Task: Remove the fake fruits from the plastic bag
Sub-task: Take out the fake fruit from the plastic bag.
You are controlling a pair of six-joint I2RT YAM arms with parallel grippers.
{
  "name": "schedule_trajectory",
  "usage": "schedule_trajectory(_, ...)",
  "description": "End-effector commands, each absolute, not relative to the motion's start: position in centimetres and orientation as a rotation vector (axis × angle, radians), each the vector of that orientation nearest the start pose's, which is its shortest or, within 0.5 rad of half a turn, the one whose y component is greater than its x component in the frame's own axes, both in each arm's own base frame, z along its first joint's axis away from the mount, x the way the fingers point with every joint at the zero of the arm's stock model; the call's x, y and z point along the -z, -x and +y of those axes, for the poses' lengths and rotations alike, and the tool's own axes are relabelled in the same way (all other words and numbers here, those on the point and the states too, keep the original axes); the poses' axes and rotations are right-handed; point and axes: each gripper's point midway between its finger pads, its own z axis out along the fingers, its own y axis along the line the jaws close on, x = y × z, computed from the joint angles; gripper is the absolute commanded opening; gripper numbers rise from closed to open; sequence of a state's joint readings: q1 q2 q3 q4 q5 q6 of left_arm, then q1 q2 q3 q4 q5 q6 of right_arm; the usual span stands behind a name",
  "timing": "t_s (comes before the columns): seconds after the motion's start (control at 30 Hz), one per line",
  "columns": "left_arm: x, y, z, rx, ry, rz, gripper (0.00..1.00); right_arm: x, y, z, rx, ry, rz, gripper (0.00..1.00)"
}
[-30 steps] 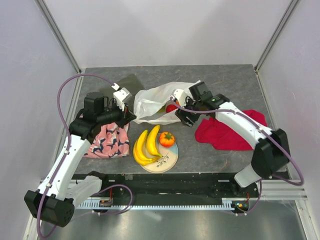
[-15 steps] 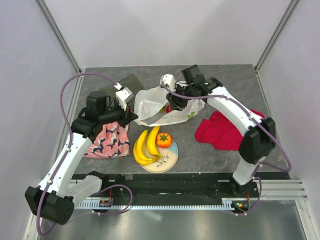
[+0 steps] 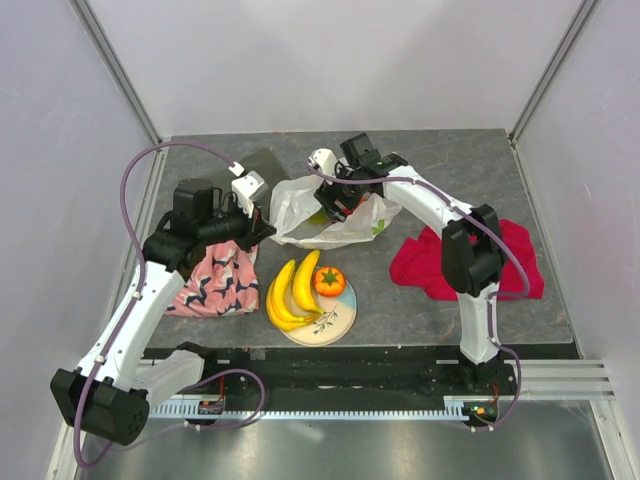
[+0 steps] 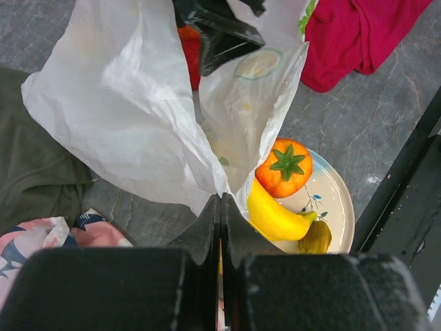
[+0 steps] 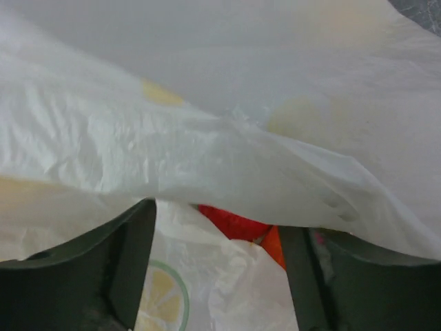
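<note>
While two bananas (image 3: 289, 291) and a ribbed orange fruit (image 3: 331, 280) lie on the plate (image 3: 337, 322) up front, the left gripper (image 4: 220, 207) is clamped on the near edge of the plastic bag (image 3: 298, 203); farther back, the right gripper (image 3: 337, 204) sits spread inside the bag's mouth, a red fruit (image 5: 231, 223) just ahead.
</note>
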State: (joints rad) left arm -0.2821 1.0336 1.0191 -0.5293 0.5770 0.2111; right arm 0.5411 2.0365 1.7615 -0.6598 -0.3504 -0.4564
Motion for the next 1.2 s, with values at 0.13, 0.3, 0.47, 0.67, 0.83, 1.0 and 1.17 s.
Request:
schedule_trajectory(0.13, -24.7, -27.2, -17.0, 0.637, -0.851, 1.901, 0.02, -10.9, -45.4, 32.5, -0.465, 1.166, 2.145, 0.98)
schedule_trajectory(0.3, -24.7, -27.5, -17.0, 0.623, -0.855, 1.904, 0.01, -9.5, -46.7, 33.8, -0.477, 1.120, 2.174, 0.98)
schedule_trajectory(0.47, -24.7, -27.5, -17.0, 0.628, -0.853, 1.910, 0.02, -8.8, -47.0, 35.4, -0.469, 1.133, 2.161, 0.98)
schedule_trajectory(0.67, -24.6, -27.8, -17.0, 0.625, -0.848, 1.921, 0.02, -7.0, -47.9, 35.2, -0.367, 1.108, 2.193, 0.92)
schedule_trajectory(0.83, -24.7, -28.4, -17.2, 0.631, -0.831, 1.919, 0.01, -6.9, -47.7, 34.6, -0.358, 1.113, 2.202, 0.70)
schedule_trajectory(1.0, -24.6, -29.3, -17.1, 0.611, -0.805, 1.927, 0.02, -12.3, -46.9, 34.6, -0.422, 1.096, 2.101, 0.49)
schedule_trajectory(1.17, -24.8, -30.5, -16.8, 0.563, -0.796, 1.913, 0.02, -20.8, -44.1, 34.0, -0.494, 1.093, 1.943, 0.43)
